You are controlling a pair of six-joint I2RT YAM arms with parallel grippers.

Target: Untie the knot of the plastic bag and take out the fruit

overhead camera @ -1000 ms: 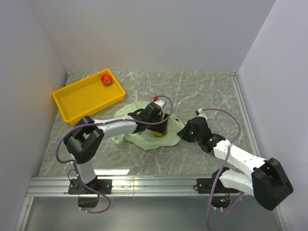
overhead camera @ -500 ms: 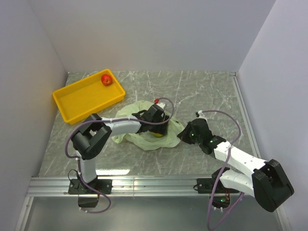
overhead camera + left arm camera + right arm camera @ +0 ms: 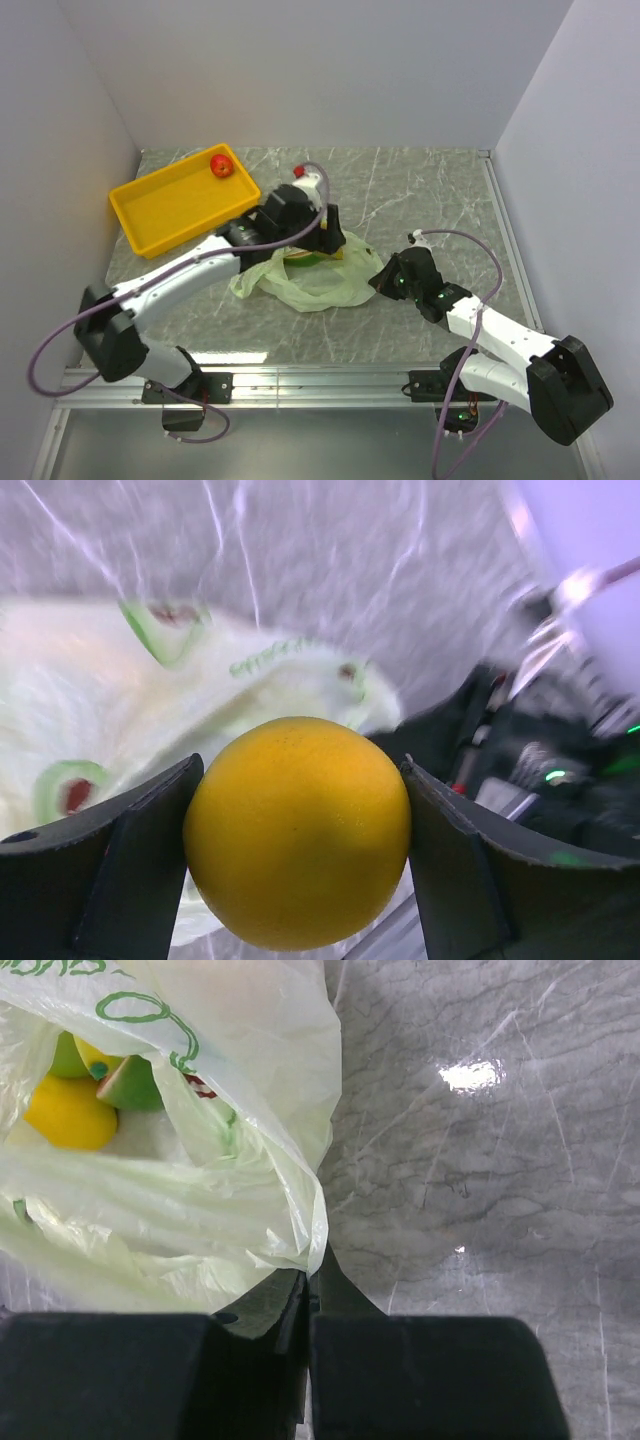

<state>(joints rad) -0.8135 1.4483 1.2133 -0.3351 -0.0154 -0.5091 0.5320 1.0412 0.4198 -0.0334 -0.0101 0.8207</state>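
Note:
The pale green plastic bag (image 3: 318, 282) lies open on the marble table; no tied knot shows. My left gripper (image 3: 331, 242) is above the bag's far edge, shut on a round yellow-orange fruit (image 3: 297, 830) held between both fingers (image 3: 135, 865). The bag (image 3: 110, 710) lies below it in the left wrist view. My right gripper (image 3: 379, 280) is shut on the bag's right edge (image 3: 315, 1235) at table level. More fruit lies inside the bag: a yellow piece (image 3: 68, 1112) and a green piece (image 3: 135, 1085).
A yellow tray (image 3: 160, 215) stands at the back left with a red apple (image 3: 221, 165) in its far corner. The right arm (image 3: 545, 765) shows close behind the held fruit. Walls close in the left, back and right sides.
My left gripper has come up out of the bag with the yellow-orange fruit and moved nearly straight up. The right gripper has kept its hold on the bag's edge.

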